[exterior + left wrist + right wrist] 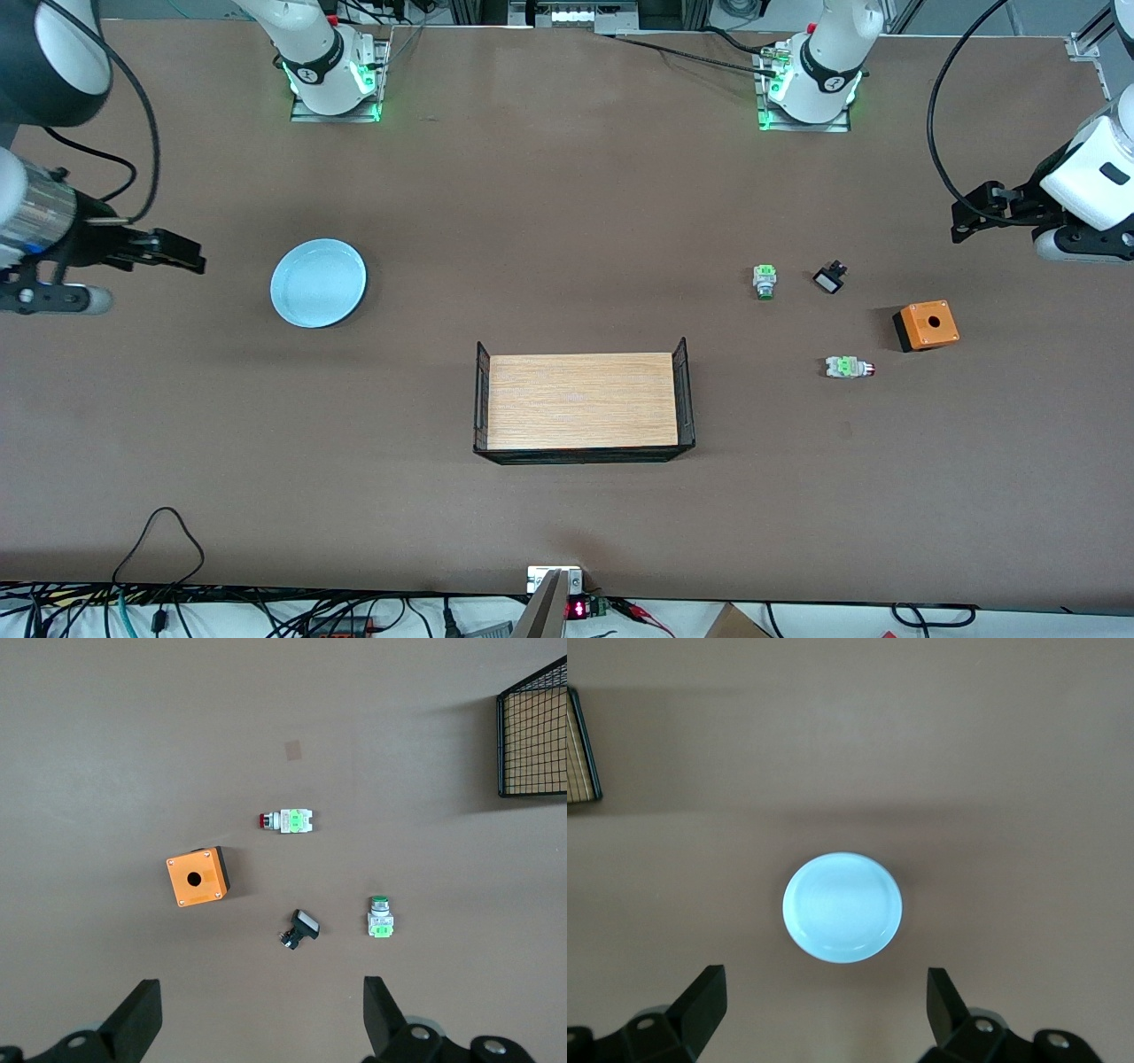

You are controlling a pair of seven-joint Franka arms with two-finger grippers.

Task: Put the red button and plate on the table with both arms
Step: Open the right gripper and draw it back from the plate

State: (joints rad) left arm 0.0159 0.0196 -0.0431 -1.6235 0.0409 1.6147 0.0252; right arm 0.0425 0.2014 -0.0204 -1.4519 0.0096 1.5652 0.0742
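The light-blue plate [318, 282] rests on the brown table [567, 514] toward the right arm's end, and the red button [850, 367] lies on its side toward the left arm's end, near the orange box [927, 324]. The right gripper [824, 1010] hangs above the table beside the plate, fingers wide apart and empty. The left gripper [263, 1014] hangs near the switches, also spread and empty

No legible text, label or brand is found; red digits glowing on a small display [577, 610] cannot be read.
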